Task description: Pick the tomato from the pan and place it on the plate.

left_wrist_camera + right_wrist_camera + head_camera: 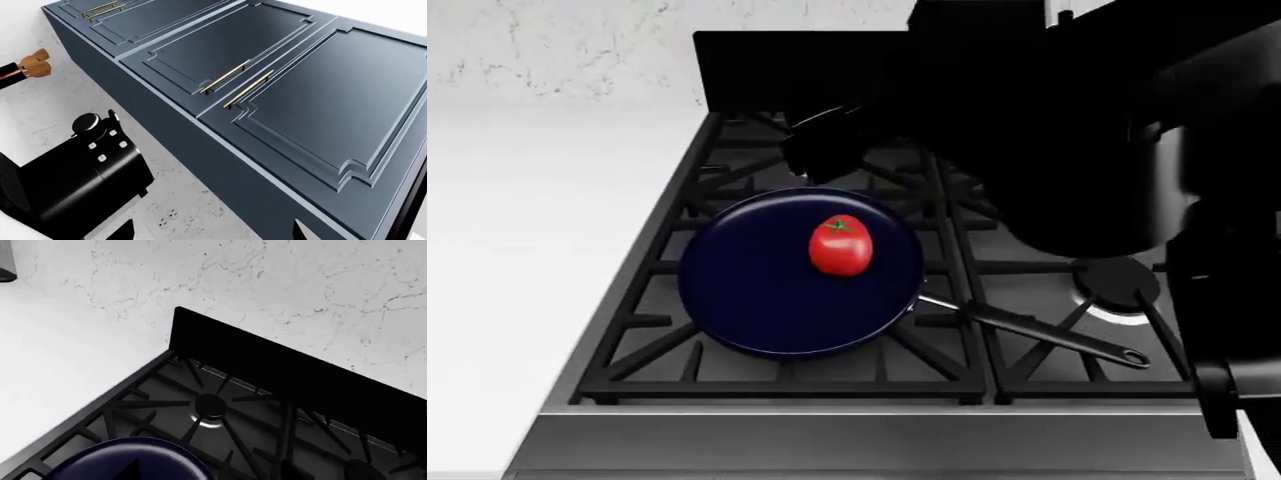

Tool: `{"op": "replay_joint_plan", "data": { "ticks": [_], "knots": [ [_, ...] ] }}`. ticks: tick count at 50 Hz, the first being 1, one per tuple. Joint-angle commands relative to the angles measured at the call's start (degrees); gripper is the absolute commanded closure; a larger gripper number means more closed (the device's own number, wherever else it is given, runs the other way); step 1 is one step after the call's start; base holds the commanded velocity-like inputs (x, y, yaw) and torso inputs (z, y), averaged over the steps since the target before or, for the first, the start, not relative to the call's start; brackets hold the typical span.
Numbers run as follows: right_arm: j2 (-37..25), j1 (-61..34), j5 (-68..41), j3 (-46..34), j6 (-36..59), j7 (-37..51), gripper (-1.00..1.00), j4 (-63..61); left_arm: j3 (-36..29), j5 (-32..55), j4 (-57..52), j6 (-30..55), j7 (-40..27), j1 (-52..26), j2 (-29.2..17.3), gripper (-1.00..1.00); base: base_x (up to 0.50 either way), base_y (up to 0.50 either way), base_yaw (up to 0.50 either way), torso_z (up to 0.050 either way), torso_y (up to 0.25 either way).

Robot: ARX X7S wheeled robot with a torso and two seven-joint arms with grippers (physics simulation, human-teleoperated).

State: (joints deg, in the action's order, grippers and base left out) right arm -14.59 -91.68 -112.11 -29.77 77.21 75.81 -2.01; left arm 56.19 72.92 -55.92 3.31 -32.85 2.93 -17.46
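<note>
The tomato [839, 245], red with a green stem top, lies a little right of the middle of the dark blue pan [777, 290]. The pan sits on the stove's left front burner, with its black handle [1034, 332] pointing right. My right gripper [817, 160] hangs over the pan's far rim, behind the tomato, open and empty. In the right wrist view the pan's rim [127, 456] shows between the dark tips of that gripper [210, 472]; the tomato is out of that view. My left gripper [213, 232] is open and points at the wall and cabinets. The plate is out of view.
The stove's black grates [827, 385] and black back panel [280, 370] surround the pan. White counter [534, 250] lies left of the stove. My black right arm [1094, 130] covers the stove's right rear. The left wrist view shows dark blue cabinets [300, 85] and a black coffee machine [73, 175].
</note>
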Motion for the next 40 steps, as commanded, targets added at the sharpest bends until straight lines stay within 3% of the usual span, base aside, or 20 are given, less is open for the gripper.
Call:
{"op": "replay_joint_plan", "data": {
  "ticks": [1, 14, 40],
  "knots": [
    [3.36, 0.85, -7.28, 0.55, -6.35, 0.62, -1.00, 6.37, 0.03, 0.04, 0.05, -0.33, -0.03, 0.27, 0.02, -1.00, 0.00, 0.00, 0.00, 0.000, 0.000],
    [4.75, 6.74, -9.46, -1.40, -10.86, 1.65, -1.00, 8.59, -0.01, -0.05, -0.03, -0.54, -0.11, 0.77, 0.12, -1.00, 0.00, 0.00, 0.00, 0.000, 0.000],
    [4.12, 12.67, 4.50, -4.09, -11.35, -12.12, -1.00, 12.54, -0.38, -0.54, 0.51, -1.05, 0.11, 1.04, 0.28, -1.00, 0.00, 0.00, 0.00, 0.000, 0.000]
  ]
}}
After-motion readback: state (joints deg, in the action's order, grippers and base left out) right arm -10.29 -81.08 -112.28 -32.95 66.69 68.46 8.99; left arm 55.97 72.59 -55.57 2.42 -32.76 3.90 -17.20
